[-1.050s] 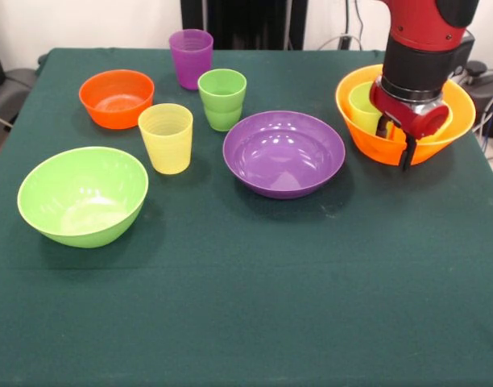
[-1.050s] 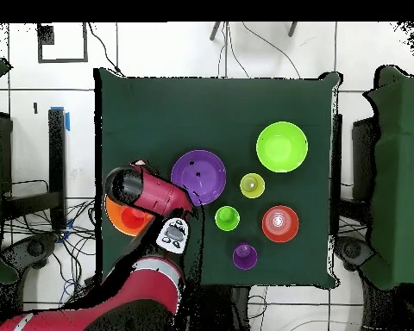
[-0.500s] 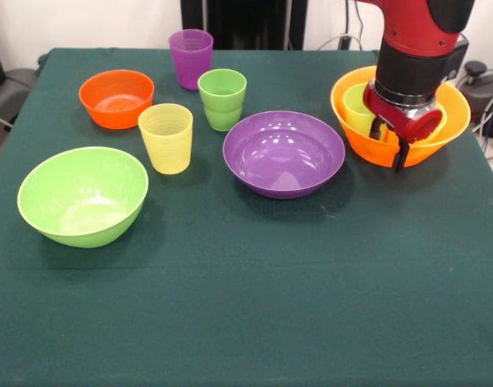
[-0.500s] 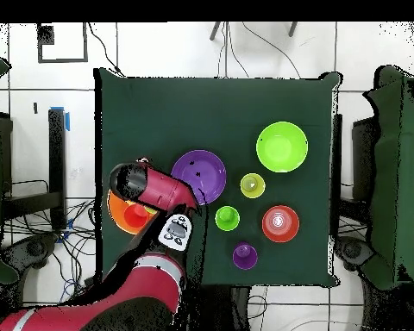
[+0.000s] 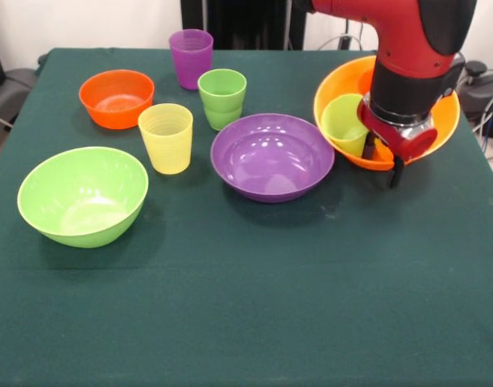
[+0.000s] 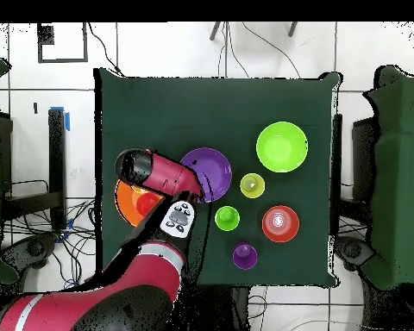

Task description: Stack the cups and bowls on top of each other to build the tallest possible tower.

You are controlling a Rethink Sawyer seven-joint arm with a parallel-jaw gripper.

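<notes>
The large yellow-orange bowl [image 5: 344, 85] sits at the right of the front view, tipped toward the middle, with a lime green cup [image 5: 343, 122] inside it. My gripper [image 5: 382, 160] is open over this bowl's near rim, one finger inside and one outside. The bowl's left side touches the wide purple bowl [image 5: 272, 156]. Standing apart on the cloth are a yellow cup [image 5: 166, 137], a green ribbed cup [image 5: 221, 97], a purple cup [image 5: 191, 56], a small orange bowl [image 5: 116, 97] and a deep lime green bowl [image 5: 83, 195]. Overhead, the arm covers most of the yellow-orange bowl [image 6: 125, 203].
A dark green cloth covers the table [image 5: 254, 306]. In the front view the yellow-orange bowl lies close to the table's right edge. Cables [image 6: 72, 233] lie on the floor beside that edge in the overhead view.
My gripper has dragged the yellow-orange bowl and the cup in it leftward in the front view. The bowl now presses on the purple bowl, which has slid a little left.
</notes>
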